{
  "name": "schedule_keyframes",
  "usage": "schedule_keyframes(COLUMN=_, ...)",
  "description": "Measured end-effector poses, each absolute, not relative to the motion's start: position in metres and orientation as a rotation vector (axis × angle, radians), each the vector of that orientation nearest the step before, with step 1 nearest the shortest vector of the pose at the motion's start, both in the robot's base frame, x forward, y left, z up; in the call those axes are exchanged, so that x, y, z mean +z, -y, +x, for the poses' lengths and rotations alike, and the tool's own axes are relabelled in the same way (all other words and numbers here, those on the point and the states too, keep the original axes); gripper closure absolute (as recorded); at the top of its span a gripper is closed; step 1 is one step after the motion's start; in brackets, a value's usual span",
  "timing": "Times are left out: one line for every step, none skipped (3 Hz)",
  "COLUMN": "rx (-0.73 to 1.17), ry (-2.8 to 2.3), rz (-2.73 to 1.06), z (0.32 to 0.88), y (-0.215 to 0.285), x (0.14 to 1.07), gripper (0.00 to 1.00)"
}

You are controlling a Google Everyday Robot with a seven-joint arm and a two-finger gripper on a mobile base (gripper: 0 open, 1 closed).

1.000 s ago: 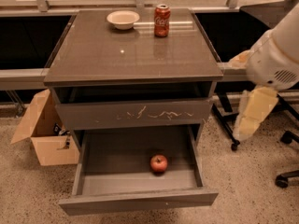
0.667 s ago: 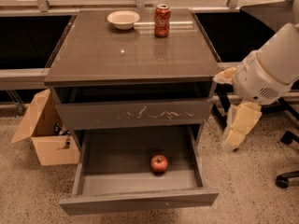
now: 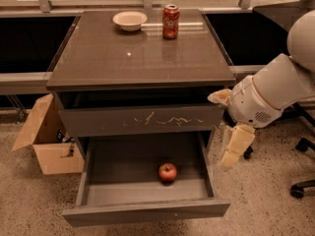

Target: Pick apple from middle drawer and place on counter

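Note:
The red apple [image 3: 167, 172] lies on the grey floor of the open middle drawer [image 3: 145, 213], near the middle and a little right. The glossy grey-brown counter [image 3: 140, 58] tops the cabinet above it. My gripper [image 3: 232, 152] hangs pointing down from the white arm [image 3: 268, 95], just outside the drawer's right wall, to the right of and higher than the apple. It holds nothing that I can see.
A red soda can [image 3: 171, 21] and a white bowl [image 3: 130, 19] stand at the counter's back edge. A closed drawer front with white scratches [image 3: 142, 120] is above the open drawer. A cardboard box [image 3: 47, 141] sits left, chair legs [image 3: 301, 183] right.
My arm and gripper have moved left and down, from off the cabinet's right side to close beside the open drawer's right wall. The apple has not moved.

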State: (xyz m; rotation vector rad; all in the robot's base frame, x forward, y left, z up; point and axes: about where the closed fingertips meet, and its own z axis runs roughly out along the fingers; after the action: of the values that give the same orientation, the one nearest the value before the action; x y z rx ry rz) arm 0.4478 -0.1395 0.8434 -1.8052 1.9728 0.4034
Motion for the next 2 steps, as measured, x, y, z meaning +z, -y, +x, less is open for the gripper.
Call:
schedule_keyframes(rx=0.465, ry=-1.962, rz=-1.81, z=0.453, y=0.127, x=0.804, gripper=0.0)
schedule_keyframes(rx=0.595, ry=-1.944, rz=-1.798, z=0.459, y=0.103, x=0.725, gripper=0.0)
